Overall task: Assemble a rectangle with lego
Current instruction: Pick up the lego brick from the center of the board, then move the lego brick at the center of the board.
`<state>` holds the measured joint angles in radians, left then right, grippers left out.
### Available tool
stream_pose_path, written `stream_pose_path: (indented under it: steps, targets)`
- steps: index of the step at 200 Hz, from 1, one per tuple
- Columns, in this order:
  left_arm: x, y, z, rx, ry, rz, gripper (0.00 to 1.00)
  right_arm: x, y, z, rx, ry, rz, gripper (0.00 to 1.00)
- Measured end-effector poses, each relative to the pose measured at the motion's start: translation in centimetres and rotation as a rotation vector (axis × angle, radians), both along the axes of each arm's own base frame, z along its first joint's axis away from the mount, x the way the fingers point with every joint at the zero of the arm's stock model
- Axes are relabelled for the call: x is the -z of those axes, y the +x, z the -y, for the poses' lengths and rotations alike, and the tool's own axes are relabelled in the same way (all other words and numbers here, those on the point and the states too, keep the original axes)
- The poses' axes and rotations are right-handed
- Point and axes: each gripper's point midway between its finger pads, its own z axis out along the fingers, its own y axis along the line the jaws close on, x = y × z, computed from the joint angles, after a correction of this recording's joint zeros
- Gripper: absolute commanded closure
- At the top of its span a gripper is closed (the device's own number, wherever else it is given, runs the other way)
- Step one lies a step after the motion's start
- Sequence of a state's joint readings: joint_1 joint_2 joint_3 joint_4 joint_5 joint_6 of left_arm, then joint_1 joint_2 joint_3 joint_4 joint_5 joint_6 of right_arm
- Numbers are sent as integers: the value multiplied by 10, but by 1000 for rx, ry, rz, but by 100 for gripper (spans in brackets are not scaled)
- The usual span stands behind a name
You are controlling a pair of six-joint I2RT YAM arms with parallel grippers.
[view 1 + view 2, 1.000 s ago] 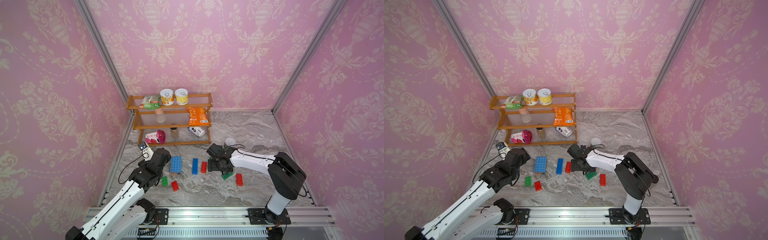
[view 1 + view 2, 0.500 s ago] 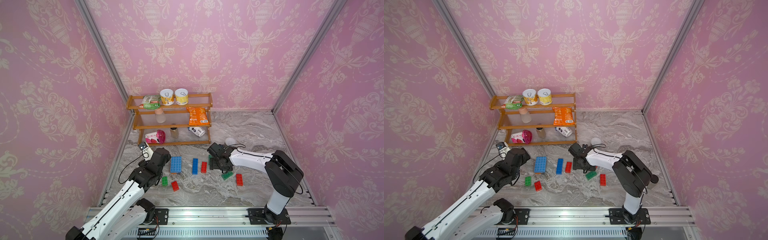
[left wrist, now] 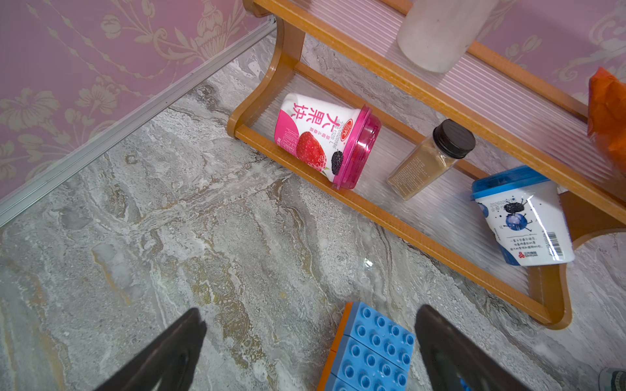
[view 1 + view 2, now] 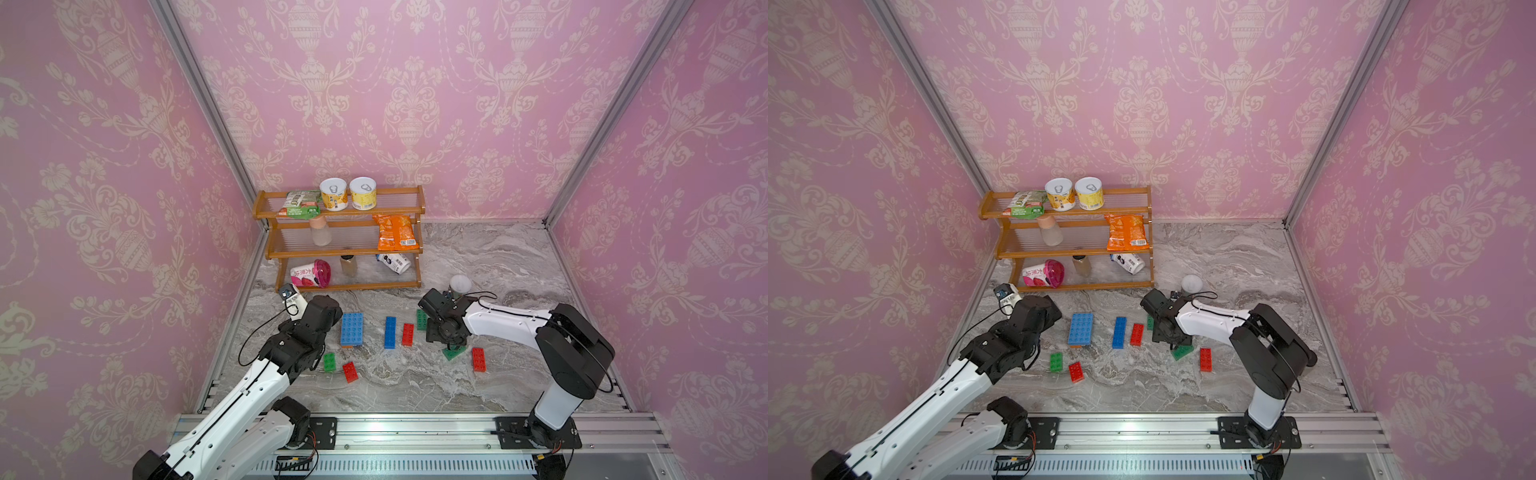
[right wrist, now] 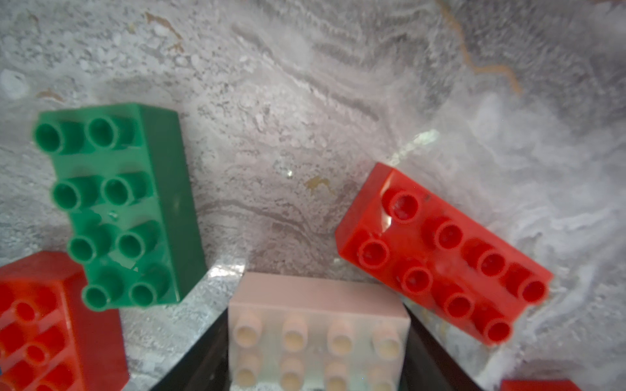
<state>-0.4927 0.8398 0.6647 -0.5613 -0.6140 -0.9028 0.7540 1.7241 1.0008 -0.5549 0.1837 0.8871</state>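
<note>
Dealing with a pale pink rectangular plastic lego brick point(image 5: 318, 331) here, parked studs-up on the grey marble desk point(image 4: 415, 386). Hidden under the right gripper point(image 5: 316, 316) in both top views, roughly 3 o'clock from the short red plastic brick point(image 4: 408, 334) and 12 o'clock from the tilted green plastic brick point(image 4: 454, 353). Probably feels hard, hollow and super light, with slick glossy walls, so likely to twist or squirt out under an off-centre pinch. No real worry about crushing, though. Safest to take two flat opposite walls, low and square, never the studs. Right now gripped end to end, with black fingers point(image 5: 200, 365) flush against both short ends: clamped on by the look of things, though hard to call firm. Worth noting the left gripper point(image 3: 308, 315) too, over at 9 o'clock: spread all the way, grasping nothing, hovering with a corner of the big blue studded plastic plate point(image 3: 372, 348) poking in just beside one finger, but not touching it.
</note>
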Motion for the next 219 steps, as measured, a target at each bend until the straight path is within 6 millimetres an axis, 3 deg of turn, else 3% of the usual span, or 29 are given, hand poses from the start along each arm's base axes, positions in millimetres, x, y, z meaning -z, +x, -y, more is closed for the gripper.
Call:
stream_pose_path:
  steps: [37,80,101,146,184,219]
  targets:
    - [0,0,1,4,-4,-2,1,-1,-5,2,-5,5,-6,65]
    - [0,0,1,4,-4,-2,1,-9,-9,-5,-45,7,-16,73]
    - [0,0,1,4,-5,0,1,-32,-4,-25,-80,42,24,74]
    - [-6,-2,0,9,-10,22,1,-80,7,-88,-170,157,119,75]
    - [-11,-4,-2,19,0,34,1,-73,0,-133,-243,227,97,74]
    - [-13,-6,-3,25,4,39,1,-61,-4,-149,-267,274,63,71]
